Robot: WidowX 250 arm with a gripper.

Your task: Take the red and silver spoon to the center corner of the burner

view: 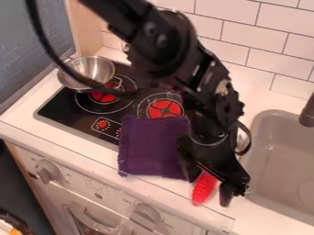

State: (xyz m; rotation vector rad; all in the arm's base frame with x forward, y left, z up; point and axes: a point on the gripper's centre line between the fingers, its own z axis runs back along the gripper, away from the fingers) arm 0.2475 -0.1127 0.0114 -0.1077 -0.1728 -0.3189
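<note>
Camera view, with the purple cloth (153, 146) as my reference. I find the cloth lying partly over the front of the black cooktop (64, 111) and partly on the white counter (262, 214). My gripper (215, 182) hangs low over the counter just right of the cloth, pointing down. The red ribbed spoon handle (204, 189) lies at the gripper, near the cloth's front right corner. The gripper stands wide open about the handle. The low, downward pose suits a grasp at the handle, the part I judge easiest to grip. The spoon's silver end I cannot identify with certainty behind the arm.

Beyond the cloth's far edge sits the right-hand red-centred burner (164, 109), which I judge the likely destination. Leftward and beyond the cloth, the silver metal bowl (92, 72) sits at the cooktop's far left corner, out of my probable route. Right of the cloth and arm is the grey sink (279, 160).

Judgement: the step in hand is securing the spoon. The move needs a confirmed grip, then a lift high enough to pass over the cloth; dragging could rumple it or twist the handle loose.
</note>
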